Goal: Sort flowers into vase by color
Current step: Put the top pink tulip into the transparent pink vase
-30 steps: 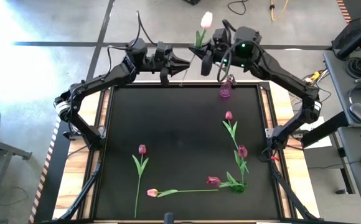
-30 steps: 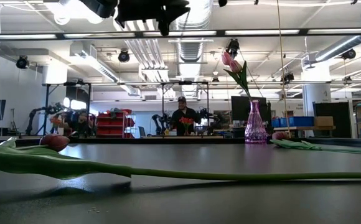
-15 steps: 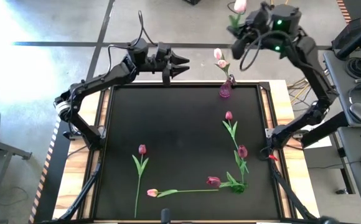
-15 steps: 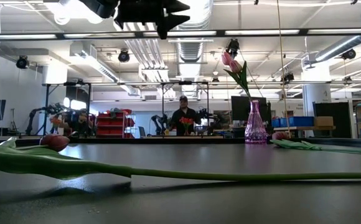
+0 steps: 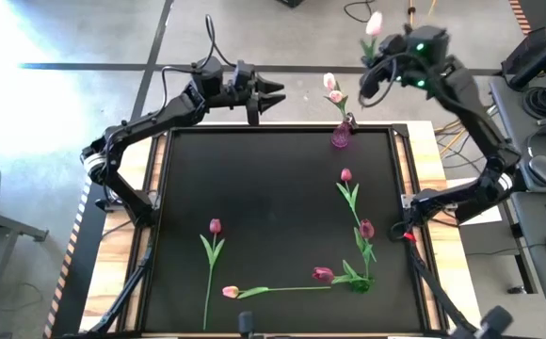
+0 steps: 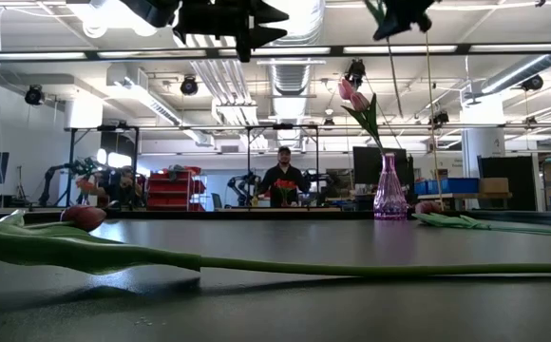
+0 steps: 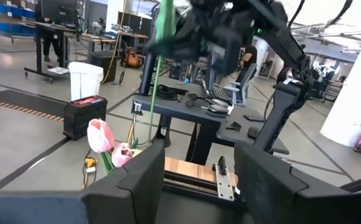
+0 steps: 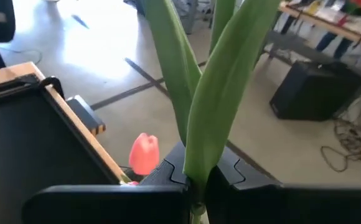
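A workshop with racks, benches and ceiling lights is seen beyond a black desk (image 5: 273,207). At its far edge a purple glass vase (image 5: 340,137) is stood, with two pale pink tulips (image 5: 330,88) in it. High beyond that edge, to the right of the vase, the right gripper (image 5: 382,58) is held with its fingers closed on the stem of a pale pink tulip (image 5: 374,24), the head pointing up. The left gripper (image 5: 271,94) is raised near the far edge, to the left of the vase, its fingers open and empty. Five more tulips are laid flat on the desk: dark magenta heads (image 5: 366,229) on the right side, one (image 5: 215,227) on the left, and a pink one (image 5: 230,292) near the front.
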Controlling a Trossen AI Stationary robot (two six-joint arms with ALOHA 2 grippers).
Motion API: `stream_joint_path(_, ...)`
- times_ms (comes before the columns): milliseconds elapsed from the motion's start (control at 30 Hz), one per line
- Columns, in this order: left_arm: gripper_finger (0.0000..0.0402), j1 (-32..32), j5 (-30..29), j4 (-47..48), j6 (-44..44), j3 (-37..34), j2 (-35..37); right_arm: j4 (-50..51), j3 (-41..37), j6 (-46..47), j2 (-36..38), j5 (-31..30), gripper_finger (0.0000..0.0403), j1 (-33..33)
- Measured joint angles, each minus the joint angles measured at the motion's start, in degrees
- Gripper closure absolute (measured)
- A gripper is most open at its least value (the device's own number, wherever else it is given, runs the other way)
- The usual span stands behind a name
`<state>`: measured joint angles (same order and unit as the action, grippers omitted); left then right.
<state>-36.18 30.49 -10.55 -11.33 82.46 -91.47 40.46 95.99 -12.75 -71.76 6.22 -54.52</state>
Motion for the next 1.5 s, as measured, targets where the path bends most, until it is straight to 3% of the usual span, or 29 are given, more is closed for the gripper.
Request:
stream_joint_path(200, 0.0223, -0.24, -0.04, 0.03, 0.09, 0.01, 0.58, -12.7, -12.5, 3.14, 3.33, -0.33, 0.0391, -0.11)
stream_joint_path(500, 0.0223, -0.24, -0.15, 0.79, -1.31, 0.01, 0.58, -20.42, -21.31, 5.23, 3.88, -0.35, 0.0391, -0.03)
stream_joint_path(1367, 0.0223, -0.74, 0.01, 2.17, 1.36, 0.01, 0.54, -27.83, -33.17, 5.7, 3.49, -6.26, 0.0389, -0.27)
stream_joint_path(1500, 0.0223, -0.74, 0.01, 2.17, 1.22, 0.01, 0.54, -26.92, -32.64, 6.05, 3.49, -6.24, 0.0367, -0.27)
